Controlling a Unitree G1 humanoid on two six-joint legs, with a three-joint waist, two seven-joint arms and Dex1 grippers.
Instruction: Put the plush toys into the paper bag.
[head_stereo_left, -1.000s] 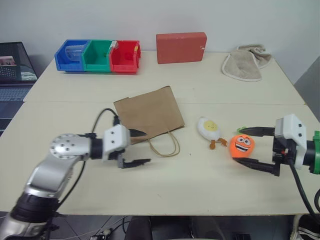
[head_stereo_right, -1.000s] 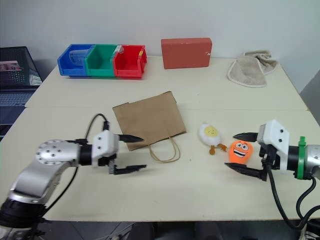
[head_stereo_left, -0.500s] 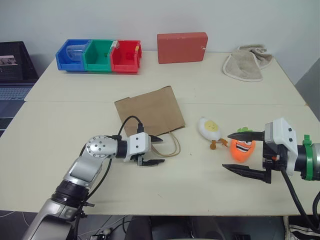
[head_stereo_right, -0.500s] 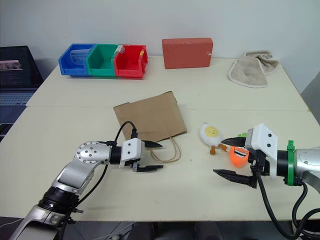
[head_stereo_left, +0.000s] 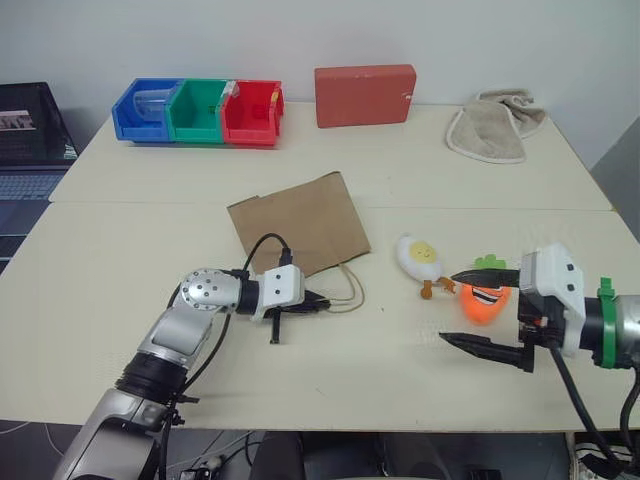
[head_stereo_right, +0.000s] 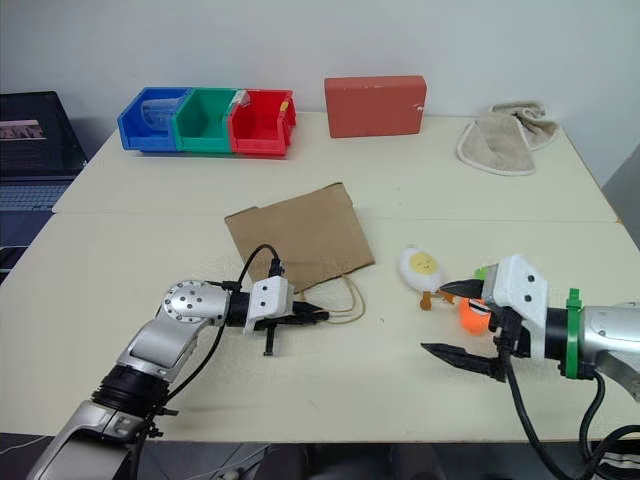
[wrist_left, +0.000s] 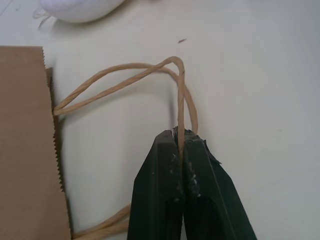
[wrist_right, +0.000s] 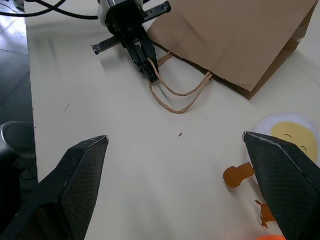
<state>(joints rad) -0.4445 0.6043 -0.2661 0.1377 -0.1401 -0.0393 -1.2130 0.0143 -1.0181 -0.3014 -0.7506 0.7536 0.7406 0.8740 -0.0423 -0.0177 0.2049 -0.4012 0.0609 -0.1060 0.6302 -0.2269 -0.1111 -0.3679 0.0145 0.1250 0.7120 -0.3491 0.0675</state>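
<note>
Left tool (wrist_left: 181, 150) now pinched on paper bag (head_stereo_left: 298, 222) handle (wrist_left: 125, 75).

A: What's the tally on the desk (head_stereo_left: 400, 390)?

B: Two plush toys: one egg toy (head_stereo_left: 417, 256) and one carrot toy (head_stereo_left: 484, 297). One paper bag (head_stereo_left: 298, 222) with two twine handles (head_stereo_left: 347, 291).

A: And at the far edge?

B: Three bins: one blue bin (head_stereo_left: 143, 110), one green bin (head_stereo_left: 196, 112), one red bin (head_stereo_left: 249, 114). One red box (head_stereo_left: 364, 95), one towel (head_stereo_left: 490, 127).
</note>
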